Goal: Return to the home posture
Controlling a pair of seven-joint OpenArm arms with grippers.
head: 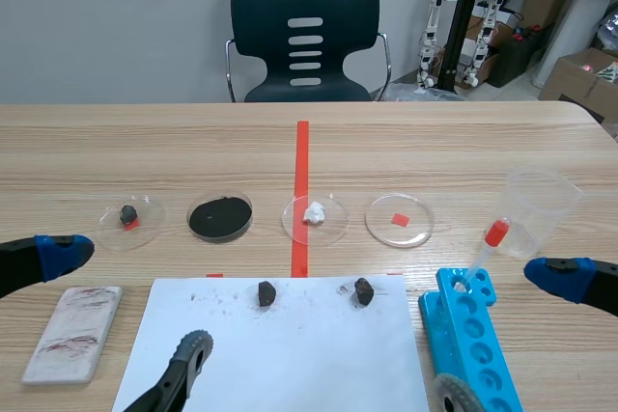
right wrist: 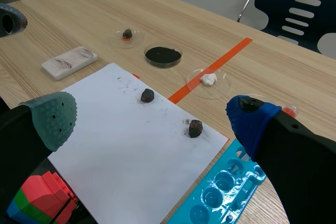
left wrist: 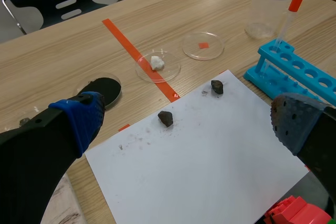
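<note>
My left gripper [head: 124, 302] hangs open high over the table's near left, one blue pad out at the left and one grey pad over the white paper sheet [head: 290, 354]. In the left wrist view the left gripper [left wrist: 184, 124] holds nothing, with the paper below it. On the near right my right gripper [head: 504, 335] is open too, above the blue tube rack [head: 473, 330]. The right wrist view has the right gripper [right wrist: 152, 121] empty, fingers wide apart. Two dark rocks [head: 266, 293] [head: 363, 291] lie on the paper's far edge.
Several petri dishes line the middle: one with a dark chip [head: 128, 215], one with black powder [head: 220, 217], one with a white lump [head: 315, 213], one with a red square [head: 400, 220]. A red-capped pipette [head: 486, 250] stands in the rack beside a clear beaker [head: 539, 211]. A white tile [head: 73, 330] lies at the near left.
</note>
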